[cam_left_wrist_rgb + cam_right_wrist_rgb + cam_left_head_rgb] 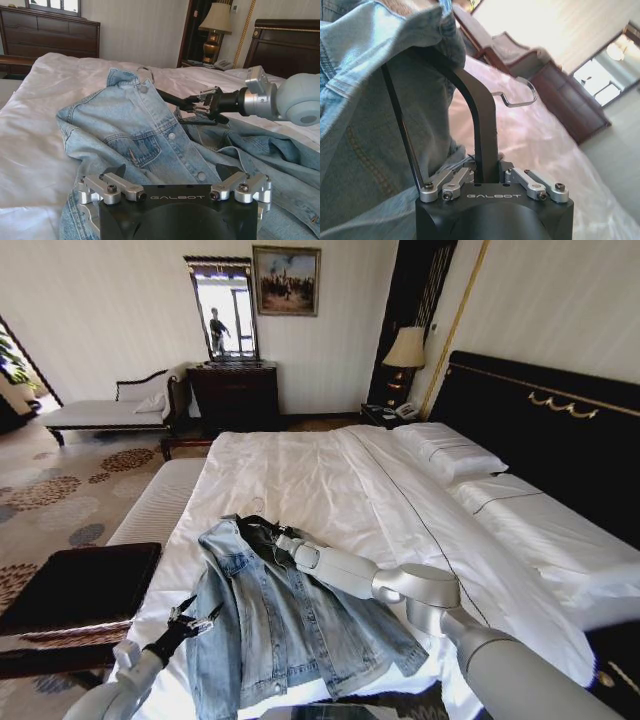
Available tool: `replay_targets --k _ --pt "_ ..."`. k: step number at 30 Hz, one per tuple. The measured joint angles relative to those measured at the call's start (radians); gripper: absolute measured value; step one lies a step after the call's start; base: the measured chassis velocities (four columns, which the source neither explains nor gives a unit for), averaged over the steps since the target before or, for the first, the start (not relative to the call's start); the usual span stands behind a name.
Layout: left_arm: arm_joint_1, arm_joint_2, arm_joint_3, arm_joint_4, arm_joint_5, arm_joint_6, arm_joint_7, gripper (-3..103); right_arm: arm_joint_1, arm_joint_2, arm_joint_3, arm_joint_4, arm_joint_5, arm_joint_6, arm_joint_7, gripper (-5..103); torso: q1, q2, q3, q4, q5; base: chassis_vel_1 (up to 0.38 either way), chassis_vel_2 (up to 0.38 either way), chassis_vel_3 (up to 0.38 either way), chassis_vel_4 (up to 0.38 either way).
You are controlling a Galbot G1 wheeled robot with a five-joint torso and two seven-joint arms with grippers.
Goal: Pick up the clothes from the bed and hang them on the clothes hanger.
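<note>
Right gripper (492, 182) pinches the clothes hanger (480, 120) inside the jacket (280, 625) collar — I steady it; left gripper (175, 192) hovers spread over the bed (300, 470).

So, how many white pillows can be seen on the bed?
2, both by the black headboard of the white-sheeted bed: one white pillow farther away, one white pillow nearer the robot. Others may be hidden.
</note>
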State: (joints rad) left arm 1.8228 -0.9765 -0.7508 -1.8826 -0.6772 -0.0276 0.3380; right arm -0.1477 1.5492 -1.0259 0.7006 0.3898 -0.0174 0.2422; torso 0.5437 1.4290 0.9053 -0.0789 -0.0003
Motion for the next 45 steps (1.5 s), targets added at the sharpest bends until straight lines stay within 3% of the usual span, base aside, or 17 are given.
replay_targets --k 4,15,43,45 --pt "0.007 -0.005 -0.005 -0.003 0.0 -0.001 0.0 100 -0.011 0.059 0.006 -0.102 -0.049 0.064 -0.002 21 0.0 0.0 0.0 0.001 0.0002 0.0 0.0 0.0 0.0" --pt "0.014 -0.011 -0.007 -0.003 -0.002 -0.009 0.003 100 -0.018 0.061 0.003 -0.262 -0.131 0.144 -0.02 21 0.0 0.0 0.0 0.0001 0.0004 0.0 0.0 0.0 0.0" --pt "0.014 -0.017 -0.008 -0.022 -0.001 -0.022 0.009 100 -0.04 0.059 0.024 -0.15 -0.118 0.099 -0.02 17 0.0 0.0 0.0 0.0002 0.0002 0.0 0.0 0.0 0.0" --pt "0.011 -0.017 -0.008 -0.022 -0.001 -0.022 0.009 100 -0.045 0.059 0.029 -0.142 -0.118 0.101 -0.019 27 0.0 0.0 0.0 0.0003 0.0002 0.0 0.0 0.0 0.0"
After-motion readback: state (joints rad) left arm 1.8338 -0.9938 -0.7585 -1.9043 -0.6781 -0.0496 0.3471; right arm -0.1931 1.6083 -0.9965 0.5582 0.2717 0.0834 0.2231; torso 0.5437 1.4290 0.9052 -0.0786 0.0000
